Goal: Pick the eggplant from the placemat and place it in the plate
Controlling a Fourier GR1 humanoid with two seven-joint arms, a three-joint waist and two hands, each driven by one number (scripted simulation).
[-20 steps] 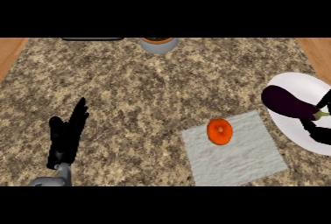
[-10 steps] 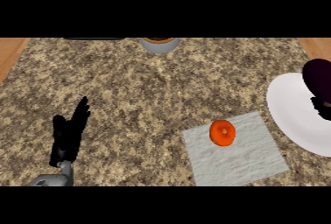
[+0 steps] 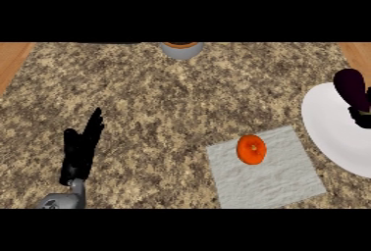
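Eggplant (image 3: 353, 87) dark purple, at the counter's right edge, over the upper rim of the white plate (image 3: 333, 132). Right hand (image 3: 360, 115) only partly visible at that edge, black, against the eggplant; whether its fingers are open or curled round it cannot be told. Grey placemat (image 3: 279, 176) lies just left of the plate, with an orange round item (image 3: 251, 149) on its upper part. Left hand (image 3: 81, 149) rests open near the counter's lower left, fingers straight. A grey bowl (image 3: 180, 49) sits at the far edge.

text: none readable | labels: none; view perhaps too coarse
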